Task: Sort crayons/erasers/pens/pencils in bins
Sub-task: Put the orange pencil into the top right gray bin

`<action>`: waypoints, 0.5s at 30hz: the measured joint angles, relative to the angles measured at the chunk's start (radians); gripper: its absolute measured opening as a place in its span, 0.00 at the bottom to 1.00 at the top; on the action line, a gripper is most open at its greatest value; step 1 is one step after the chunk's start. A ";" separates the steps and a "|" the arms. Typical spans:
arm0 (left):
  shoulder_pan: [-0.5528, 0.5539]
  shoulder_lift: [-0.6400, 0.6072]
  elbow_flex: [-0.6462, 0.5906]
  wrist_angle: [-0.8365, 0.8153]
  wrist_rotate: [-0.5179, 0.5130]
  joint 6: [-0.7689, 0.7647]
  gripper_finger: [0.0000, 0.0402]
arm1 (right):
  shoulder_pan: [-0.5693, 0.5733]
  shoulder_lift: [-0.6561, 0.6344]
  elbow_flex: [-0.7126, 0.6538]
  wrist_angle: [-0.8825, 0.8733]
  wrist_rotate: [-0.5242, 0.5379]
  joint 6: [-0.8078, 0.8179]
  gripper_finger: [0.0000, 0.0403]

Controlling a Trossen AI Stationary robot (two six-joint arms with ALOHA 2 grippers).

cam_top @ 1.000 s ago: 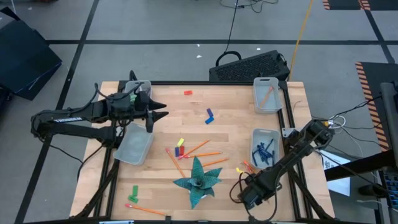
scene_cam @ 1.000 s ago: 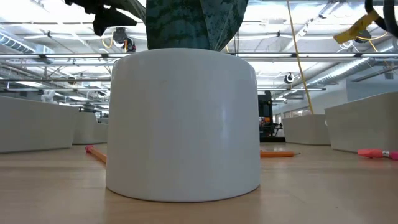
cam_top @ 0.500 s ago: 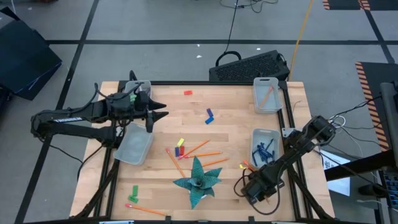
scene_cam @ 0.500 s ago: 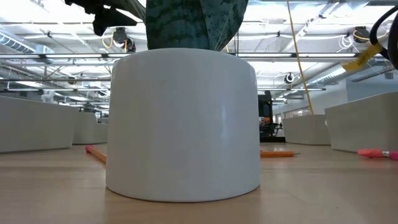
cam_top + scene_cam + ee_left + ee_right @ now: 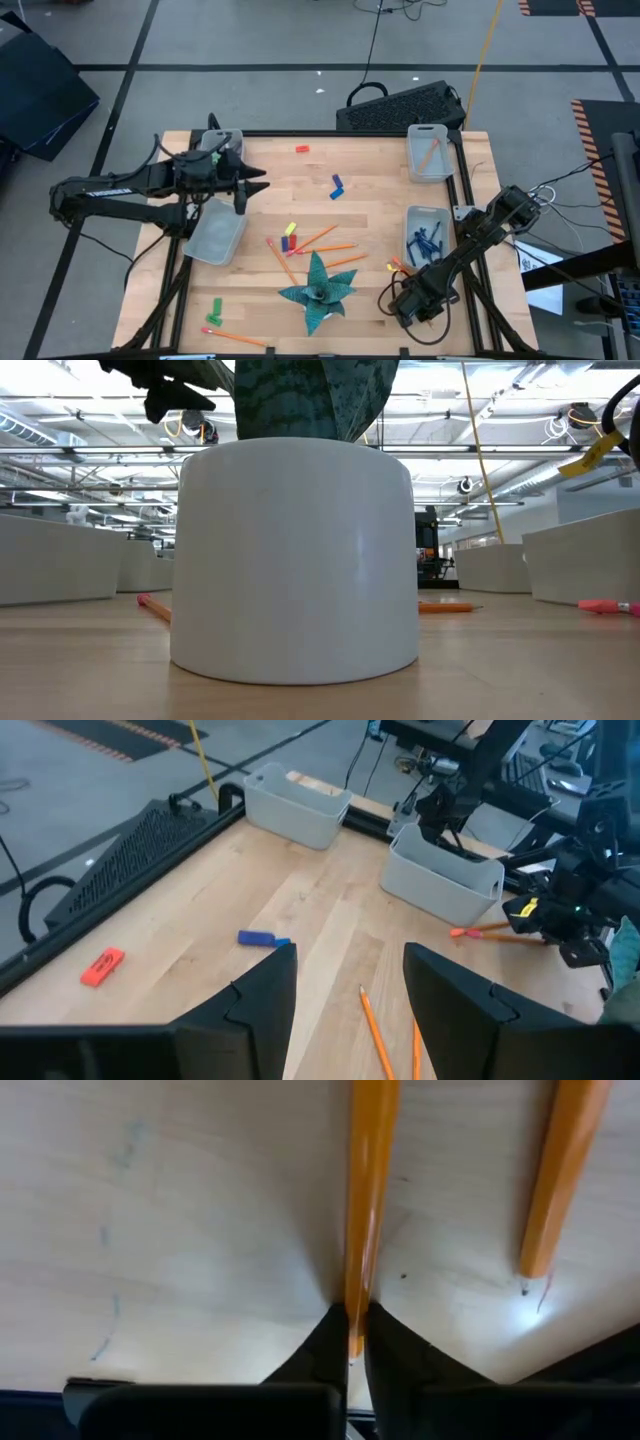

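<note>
Several orange pencils (image 5: 325,243) lie mid-table, and two more (image 5: 396,266) lie near the front right. My right gripper (image 5: 350,1335) is down at the table there, shut on one pencil (image 5: 366,1200), with a second pencil (image 5: 560,1180) beside it. My left gripper (image 5: 345,980) hangs open over the table's left part (image 5: 255,185), holding nothing. Four bins stand on the table: two at the left (image 5: 215,232) (image 5: 222,143), one at the far right (image 5: 428,152) with a pencil in it, and one (image 5: 425,238) holding dark blue pens. My right gripper pinches the orange pencil's near end (image 5: 352,1315) between its two fingertips. The fingers lie along the pencil, which runs straight away from them close over the tabletop. I cannot tell whether it is lifted off the wood.
A potted plant (image 5: 318,290) stands at the front middle, and its white pot (image 5: 295,560) fills the low view. A red eraser (image 5: 302,149), blue crayon (image 5: 337,187), yellow and blue crayons (image 5: 290,235) and green crayons (image 5: 215,312) lie loose.
My right gripper has gone down a little, to the pencils at the front right. My left arm has barely stirred.
</note>
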 joint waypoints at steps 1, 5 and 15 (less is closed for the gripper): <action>0.000 0.000 0.000 -0.006 0.000 -0.001 0.46 | 0.000 0.000 0.003 0.000 0.000 -0.004 0.04; 0.000 0.000 0.000 -0.011 0.000 -0.001 0.46 | 0.000 0.004 0.034 -0.023 -0.002 -0.067 0.04; 0.000 0.000 0.000 0.004 -0.002 0.018 0.46 | -0.024 -0.014 0.126 0.004 0.080 -0.182 0.04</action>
